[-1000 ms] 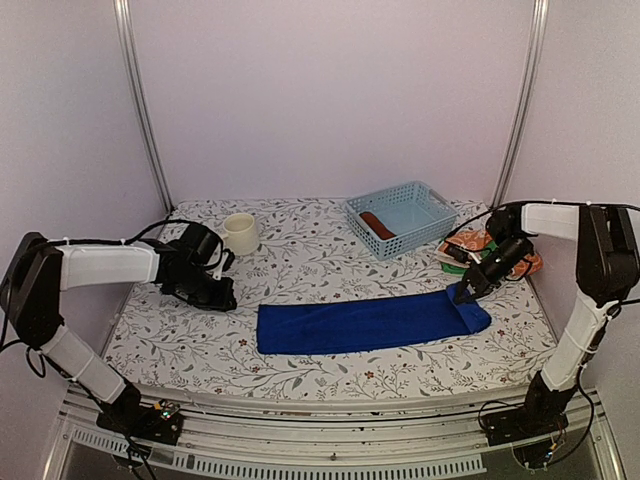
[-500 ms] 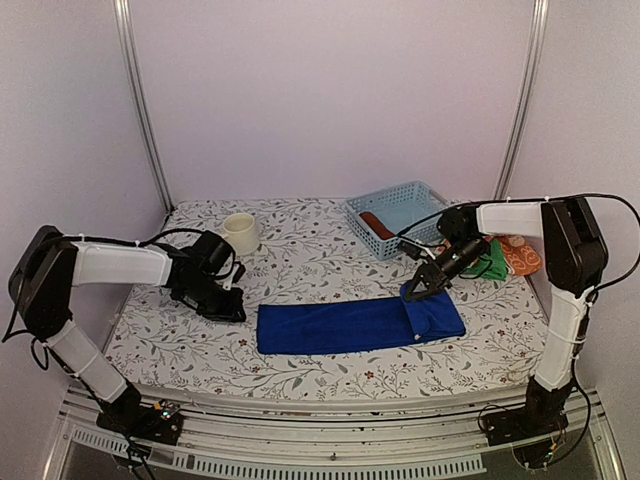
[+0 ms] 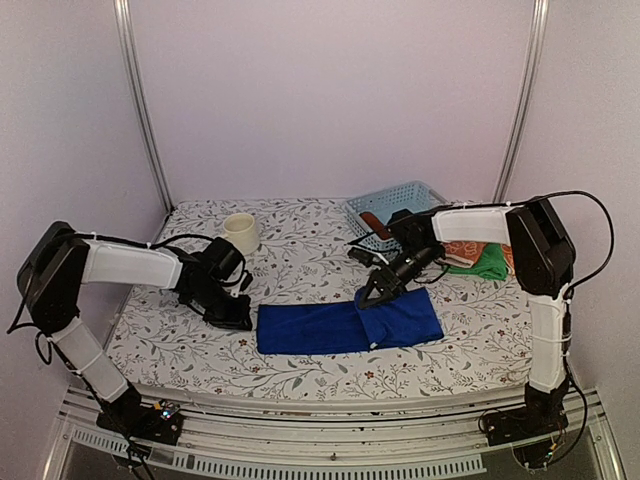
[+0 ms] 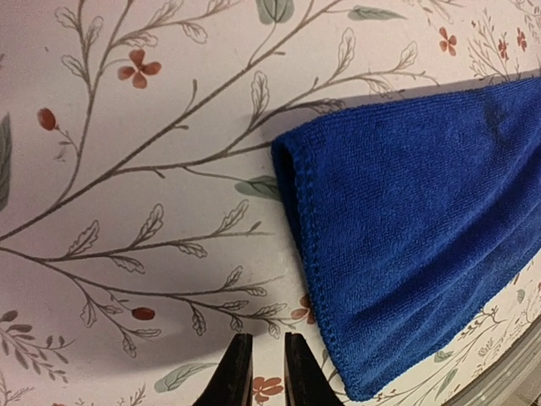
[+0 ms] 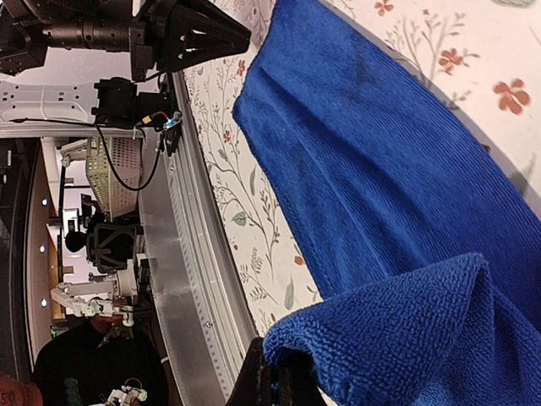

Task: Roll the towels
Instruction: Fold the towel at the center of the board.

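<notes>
The royal-blue towel (image 3: 305, 329) lies flat across the middle of the floral tabletop (image 3: 300, 255), its right end raised and folded leftward over itself. The right gripper (image 3: 372, 296) is clamped tight on that folded edge, with cloth bunched between its fingers (image 5: 258, 382). The left gripper (image 4: 260, 372) sits low just beside the towel's left end, its tips nearly together with a thin slit between them, holding nothing. A rust-brown towel (image 3: 372, 222) rests inside the pale blue basket (image 3: 400, 188). A green towel (image 3: 487, 265) and an orange patterned towel (image 3: 462, 252) lie just right of the basket
</notes>
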